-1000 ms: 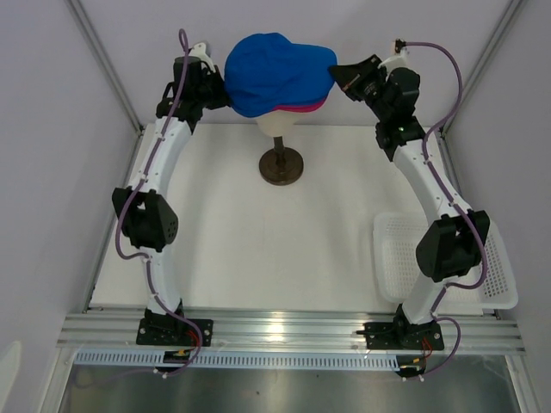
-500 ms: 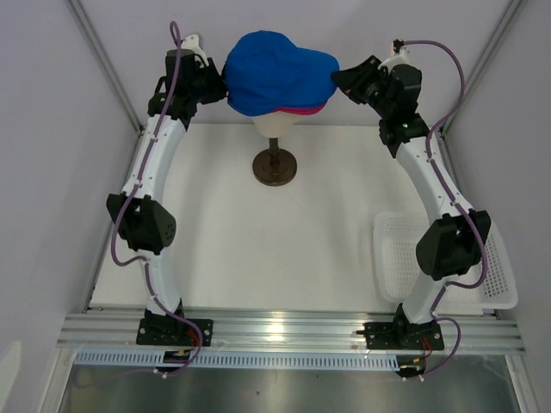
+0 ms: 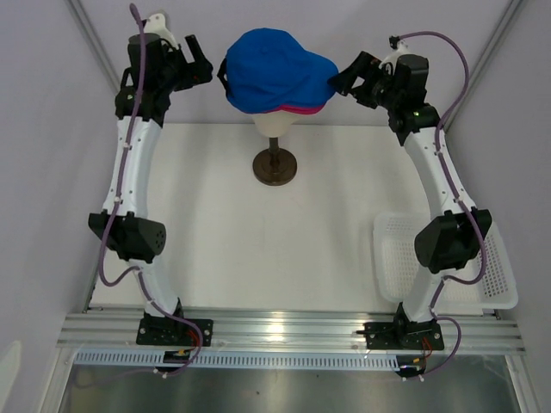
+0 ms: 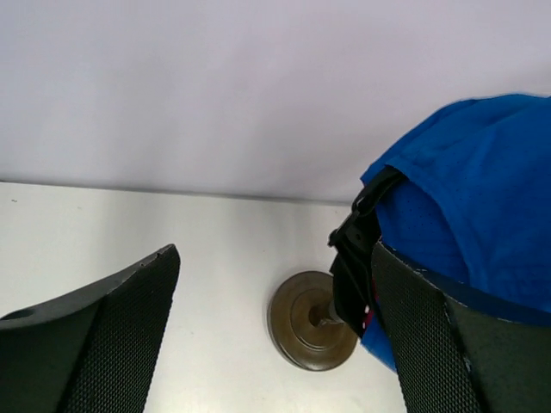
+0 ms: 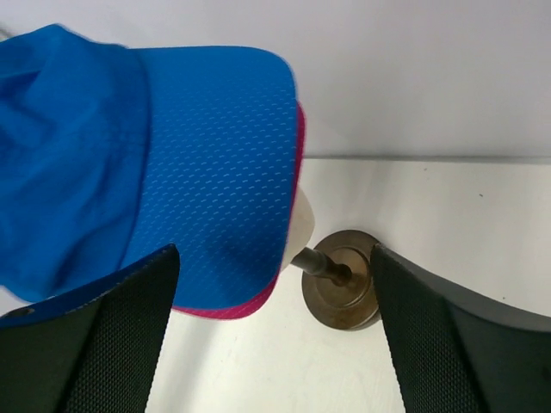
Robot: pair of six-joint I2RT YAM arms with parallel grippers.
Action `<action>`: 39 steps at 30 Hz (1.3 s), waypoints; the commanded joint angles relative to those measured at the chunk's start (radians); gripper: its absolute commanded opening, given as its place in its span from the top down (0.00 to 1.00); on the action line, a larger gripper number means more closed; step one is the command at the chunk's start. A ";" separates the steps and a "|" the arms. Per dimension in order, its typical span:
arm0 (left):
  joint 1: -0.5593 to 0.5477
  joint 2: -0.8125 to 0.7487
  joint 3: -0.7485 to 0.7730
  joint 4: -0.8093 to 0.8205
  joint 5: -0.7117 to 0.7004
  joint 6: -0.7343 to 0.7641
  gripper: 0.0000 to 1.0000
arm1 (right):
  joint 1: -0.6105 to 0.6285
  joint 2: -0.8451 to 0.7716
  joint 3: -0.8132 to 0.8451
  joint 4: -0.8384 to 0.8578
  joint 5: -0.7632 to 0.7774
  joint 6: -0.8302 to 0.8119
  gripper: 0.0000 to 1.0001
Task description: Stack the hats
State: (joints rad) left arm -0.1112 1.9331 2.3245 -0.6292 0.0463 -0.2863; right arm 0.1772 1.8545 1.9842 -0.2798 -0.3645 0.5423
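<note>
The blue cap (image 3: pixel 274 69) sits over the pink cap (image 3: pixel 303 109) on the head (image 3: pixel 275 126), far centre. Its long axis runs left-right, brim pointing right. Your left pincer (image 3: pixel 205 65) is just beside the strap and your right pincer (image 3: pixel 343 76) just beside the brim. Both gape wide, holding nothing.

Blue hat (image 3: pixel 275 73) sits atop pink hat (image 3: pixel 303 109) (only its brim edge shows).

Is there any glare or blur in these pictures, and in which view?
Top view: bright glare on the metal rail at the bottom; elsewhere the light is even, shadows faint. Right wrist view: the blue cap looks slightly smeared along its upper edge. Left wrist view: no glare, and the round stand looks sharp.
</note>
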 commanded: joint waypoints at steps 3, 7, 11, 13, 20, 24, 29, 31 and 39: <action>0.045 -0.187 -0.040 -0.003 0.012 0.035 0.01 | -0.027 -0.115 0.059 -0.065 -0.079 -0.087 0.02; 0.045 -0.282 -0.126 0.006 0.027 0.068 0.00 | -0.079 -0.198 0.048 -0.131 -0.079 -0.105 0.00; 0.045 -0.371 -0.204 -0.004 0.082 0.082 0.01 | -0.148 -0.338 -0.025 -0.208 -0.033 -0.134 0.00; 0.045 -0.440 -0.314 0.008 0.090 0.079 0.01 | -0.168 -0.403 -0.150 -0.205 0.010 -0.154 0.00; 0.044 -0.831 -0.944 0.251 0.087 -0.011 0.00 | -0.265 -0.676 -0.580 -0.128 0.218 -0.197 0.00; 0.044 -1.003 -1.166 0.267 0.107 0.009 0.00 | -0.242 -0.833 -0.840 -0.015 0.364 -0.203 0.01; 0.044 -1.094 -1.291 0.208 0.190 0.044 0.01 | -0.242 -0.946 -1.021 0.097 0.469 -0.176 0.00; 0.044 -1.103 -1.320 0.168 0.181 0.052 0.00 | -0.242 -0.948 -1.042 0.091 0.469 -0.165 0.00; 0.044 -1.165 -1.426 0.236 0.185 0.033 0.00 | -0.228 -0.937 -1.075 0.094 0.453 -0.104 0.00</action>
State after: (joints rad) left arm -0.0654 0.8043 0.9287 -0.4576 0.2012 -0.2527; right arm -0.0578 0.9283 0.9142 -0.2466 0.0578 0.4007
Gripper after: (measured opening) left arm 0.994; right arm 0.993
